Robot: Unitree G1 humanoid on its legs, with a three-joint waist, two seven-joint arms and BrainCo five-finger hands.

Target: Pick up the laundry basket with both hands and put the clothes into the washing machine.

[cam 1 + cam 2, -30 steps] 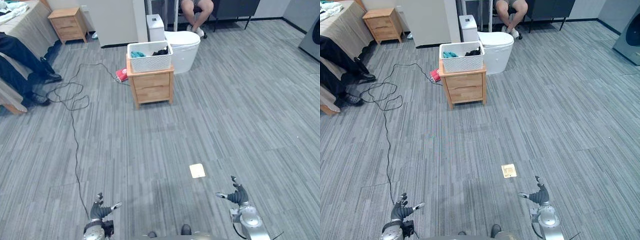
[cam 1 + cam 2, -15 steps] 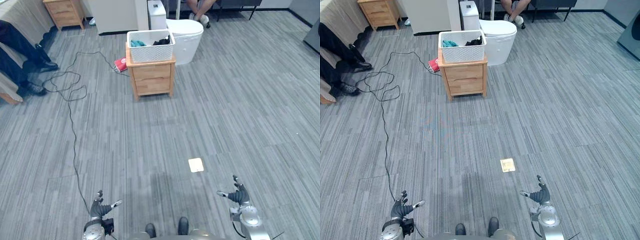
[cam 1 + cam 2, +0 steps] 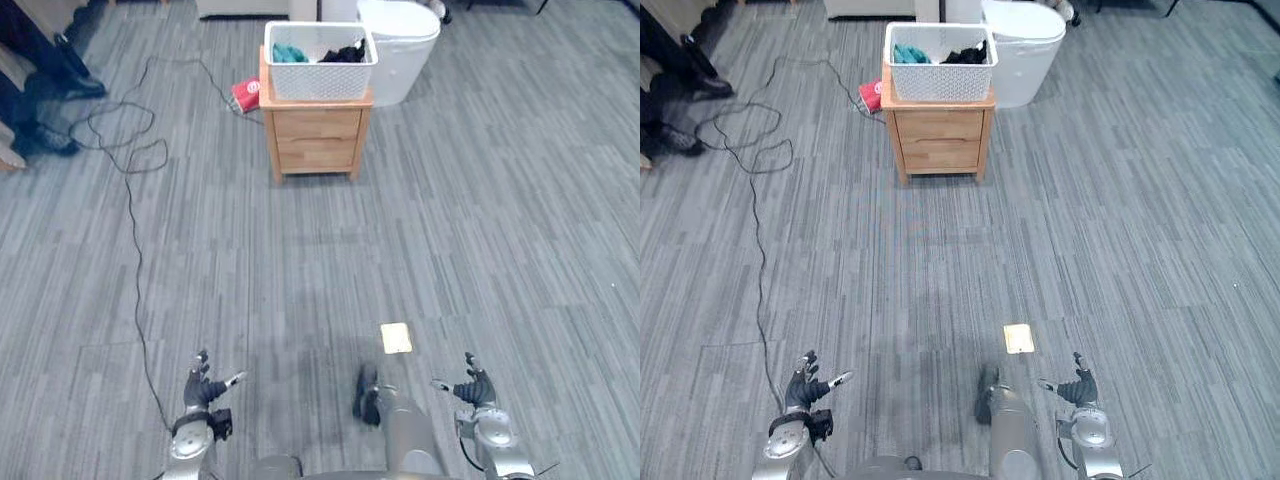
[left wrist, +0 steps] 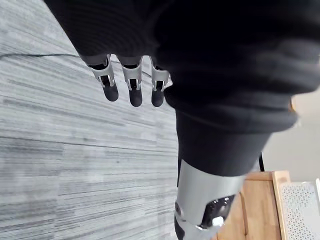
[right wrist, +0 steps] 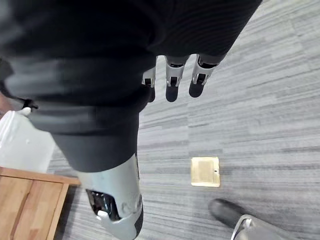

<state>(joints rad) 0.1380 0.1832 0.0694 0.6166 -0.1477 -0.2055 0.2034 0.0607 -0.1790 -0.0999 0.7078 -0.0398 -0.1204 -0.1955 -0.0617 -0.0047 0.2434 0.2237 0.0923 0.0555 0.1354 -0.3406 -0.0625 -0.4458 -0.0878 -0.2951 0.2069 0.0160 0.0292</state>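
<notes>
A white perforated laundry basket [image 3: 319, 60] holding teal and dark clothes stands on a small wooden nightstand [image 3: 315, 132] far ahead across the grey floor. My left hand [image 3: 204, 390] hangs low at the lower left with fingers spread, holding nothing. At the lower right my right hand [image 3: 471, 386] is likewise open and empty. Both hands are far from the basket. The left wrist view catches my left hand [image 4: 130, 90], its straight fingers over bare floor, with a corner of the nightstand [image 4: 260, 200] and basket [image 4: 300, 205] beyond.
A white toilet [image 3: 400, 45] stands right behind the nightstand. A red flat item [image 3: 245, 94] lies on the floor left of it. A black cord [image 3: 135, 200] snakes across the floor on the left. A small brass floor plate [image 3: 396, 338] sits near my right side. Dark shoes [image 3: 40, 140] show at the far left.
The camera has moved forward and tilted down, so the nightstand and basket sit higher and closer in view. Both hands stay low and open.
</notes>
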